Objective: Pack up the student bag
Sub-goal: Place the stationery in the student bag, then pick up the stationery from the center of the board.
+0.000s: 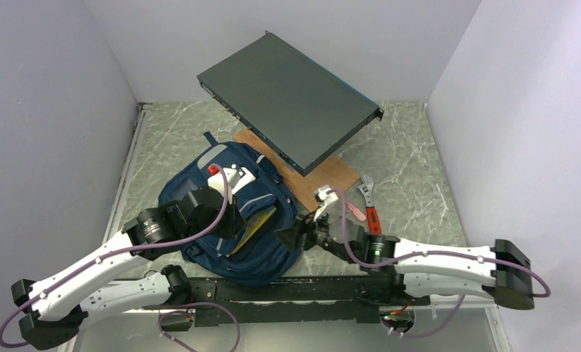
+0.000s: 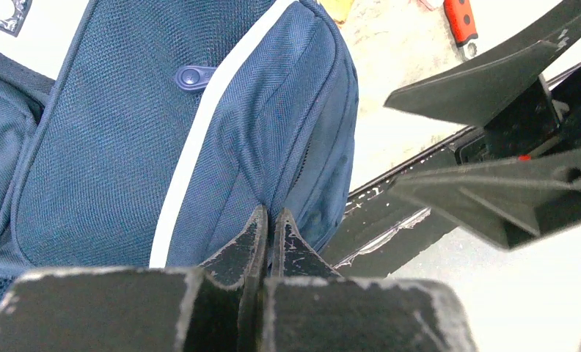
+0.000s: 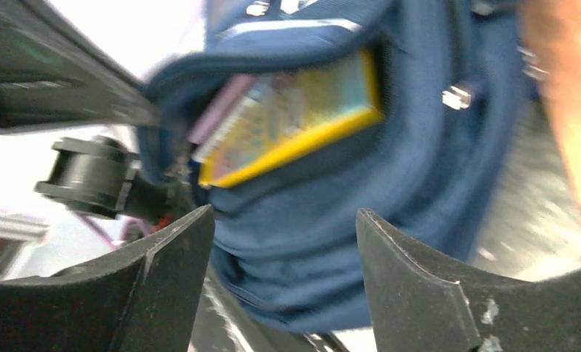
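Observation:
The student bag (image 1: 262,253), navy with a light stripe (image 2: 199,139), lies on the table between the two arms. Its top opening faces right. A yellow book (image 3: 295,125) sticks partly out of that opening, with a pink edge beside it. My left gripper (image 2: 268,216) reaches over the bag and is shut, pinching a fold of the bag's fabric at its tips. My right gripper (image 3: 284,211) stands open just right of the bag's opening (image 1: 291,236), with nothing between its fingers. Its black fingers (image 2: 493,95) also show in the left wrist view.
A flat black equipment box (image 1: 287,99) leans over a brown board (image 1: 313,176) behind the bag. A red-handled adjustable wrench (image 1: 370,207), a pink item (image 1: 355,211) and a small white object (image 1: 323,195) lie right of the bag. Walls close in on the left, back and right.

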You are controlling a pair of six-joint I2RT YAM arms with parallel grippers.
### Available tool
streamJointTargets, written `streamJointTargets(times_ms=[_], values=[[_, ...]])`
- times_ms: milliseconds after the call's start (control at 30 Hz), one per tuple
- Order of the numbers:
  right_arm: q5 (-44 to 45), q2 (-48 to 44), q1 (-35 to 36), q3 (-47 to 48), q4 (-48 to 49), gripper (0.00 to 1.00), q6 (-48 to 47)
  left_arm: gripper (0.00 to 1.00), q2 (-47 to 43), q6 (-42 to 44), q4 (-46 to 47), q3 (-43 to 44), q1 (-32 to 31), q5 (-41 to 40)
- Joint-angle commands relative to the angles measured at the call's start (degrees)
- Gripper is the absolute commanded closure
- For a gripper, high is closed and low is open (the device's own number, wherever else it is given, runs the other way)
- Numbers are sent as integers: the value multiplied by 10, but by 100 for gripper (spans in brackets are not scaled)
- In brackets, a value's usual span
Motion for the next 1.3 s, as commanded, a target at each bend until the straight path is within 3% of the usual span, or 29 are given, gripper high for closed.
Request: streamJointTargets(times_ms=[0, 100, 267, 433, 633, 800, 967, 1067, 1267], values=[[102, -104, -8, -60, -168, 24, -2, 100, -11, -31, 40, 16, -7, 10], [135, -182, -50, -79, -245, 20, 28, 100, -12, -38, 31, 17, -7, 2], [159, -252, -189, -99, -328, 16, 74, 100, -18, -37, 50, -1, -7, 0], [98, -181, -338, -76, -339, 17, 68, 100, -6, -38, 59, 2, -7, 8], [-46, -72, -512, -49, -304, 20, 31, 100, -2, -29, 88, -8, -7, 28], [-39, -30, -537, -8, -310, 22, -32, 100, 38, -15, 59, 30, -7, 30], [-100, -13, -537, 16, -294, 24, -111, 100, 32, -24, 77, 18, -7, 37], [-118, 15, -537, 22, -278, 25, -122, 100, 24, -27, 99, 4, -7, 38], [-126, 96, -538, 30, -255, 30, -118, 100, 52, -18, 58, 42, -7, 37]])
